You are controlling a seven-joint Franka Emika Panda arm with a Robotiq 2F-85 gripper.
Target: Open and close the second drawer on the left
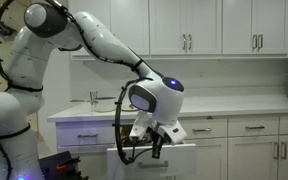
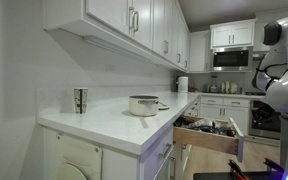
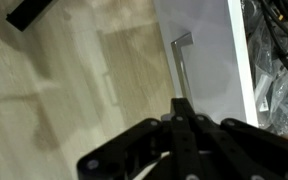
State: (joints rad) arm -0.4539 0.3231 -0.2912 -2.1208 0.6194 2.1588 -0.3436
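The second drawer (image 2: pixel 210 138) stands pulled out from under the white counter, with dark utensils and cables inside. In an exterior view its white front (image 1: pixel 187 149) juts out beside my gripper (image 1: pixel 156 143). The wrist view looks down on the drawer front (image 3: pixel 212 75) and its short silver bar handle (image 3: pixel 182 62). My gripper (image 3: pixel 181 106) is shut, its black fingertips pressed together at the near end of that handle. Whether the tips touch the bar is hidden by the fingers. The drawer's contents (image 3: pixel 276 60) show past the panel's edge.
A metal pot (image 2: pixel 143 105) and a patterned cup (image 2: pixel 80 100) stand on the counter (image 2: pixel 104 122). Both rise behind my arm. Alike drawers (image 1: pixel 252 127) run along the row, with upper cabinets (image 1: pixel 189 25) above. Wood floor (image 3: pixel 64 90) lies below the drawer.
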